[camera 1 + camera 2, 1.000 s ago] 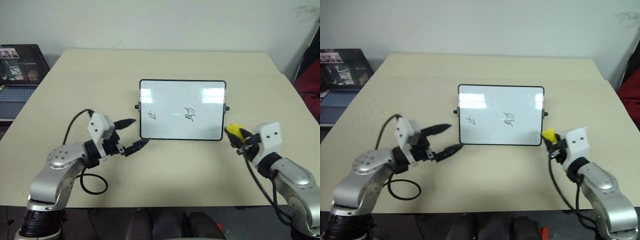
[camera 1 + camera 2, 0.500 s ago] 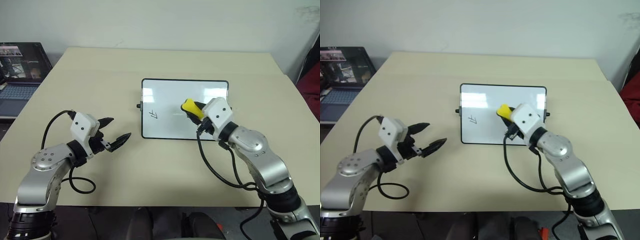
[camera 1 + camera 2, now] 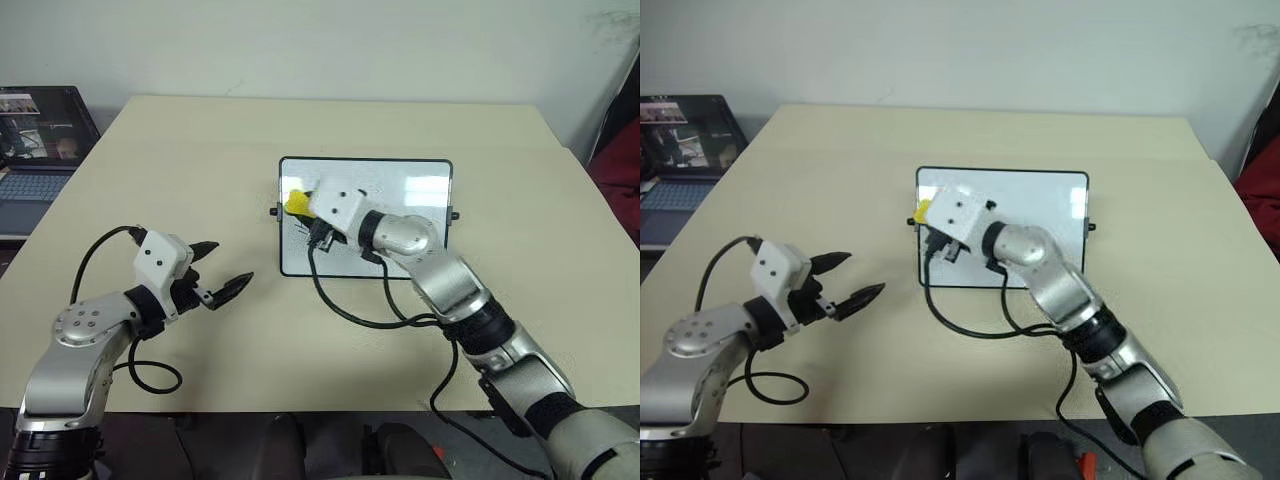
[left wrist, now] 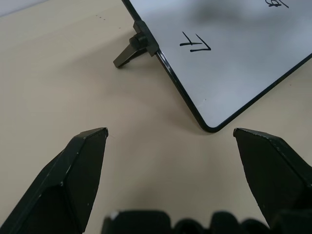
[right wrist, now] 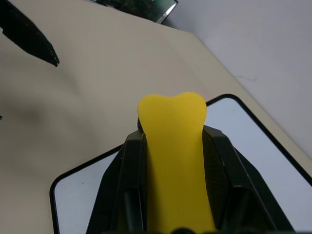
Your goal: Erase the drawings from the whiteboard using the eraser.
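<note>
The eraser (image 5: 171,161) is clamped between the right gripper's (image 3: 300,207) jaws, over the whiteboard's (image 3: 420,190) left part. The left gripper (image 3: 228,268) is held spread before the board's left near corner, the drawings (image 4: 196,43) beyond its jaws.

We note the whiteboard (image 3: 400,215) as glossy white with a thin black frame that looks like plastic. Table (image 3: 300,130): matt beige, smooth. Eraser (image 5: 173,161): matt yellow, soft-looking, rubbery. Left gripper (image 4: 175,165) fingers (image 4: 73,175): matt black plastic by the look.
</note>
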